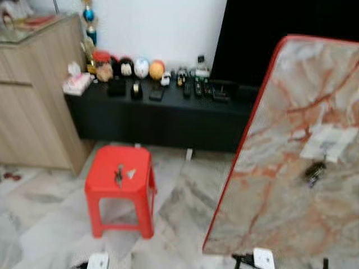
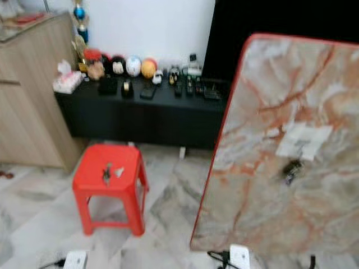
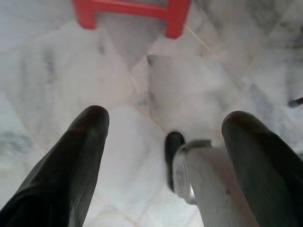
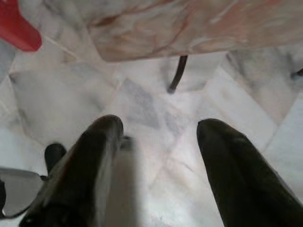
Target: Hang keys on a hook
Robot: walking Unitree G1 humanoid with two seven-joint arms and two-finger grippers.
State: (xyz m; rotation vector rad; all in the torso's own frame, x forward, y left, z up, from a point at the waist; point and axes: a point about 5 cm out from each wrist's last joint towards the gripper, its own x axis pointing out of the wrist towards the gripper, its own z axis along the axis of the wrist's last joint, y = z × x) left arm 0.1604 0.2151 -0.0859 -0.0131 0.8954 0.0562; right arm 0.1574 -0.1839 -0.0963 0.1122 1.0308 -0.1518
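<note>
A small bunch of keys (image 1: 119, 175) lies on top of a red plastic stool (image 1: 120, 189) on the marble floor, left of centre. To the right stands a marble-patterned board (image 1: 291, 157) with a red edge; a dark hook (image 1: 315, 172) sits on it below a white label (image 1: 328, 142). My left gripper (image 3: 165, 125) hangs open over the floor, with the stool's legs (image 3: 132, 12) ahead of it. My right gripper (image 4: 158, 130) also hangs open over the floor, near the board's lower edge (image 4: 189, 28).
A low black cabinet (image 1: 168, 112) along the back wall carries small figurines and remotes. A wooden cupboard (image 1: 36, 89) stands at the left. A dark screen (image 1: 269, 33) rises behind the board. White parts and cables (image 1: 255, 259) of my own arms show at the bottom of my head view.
</note>
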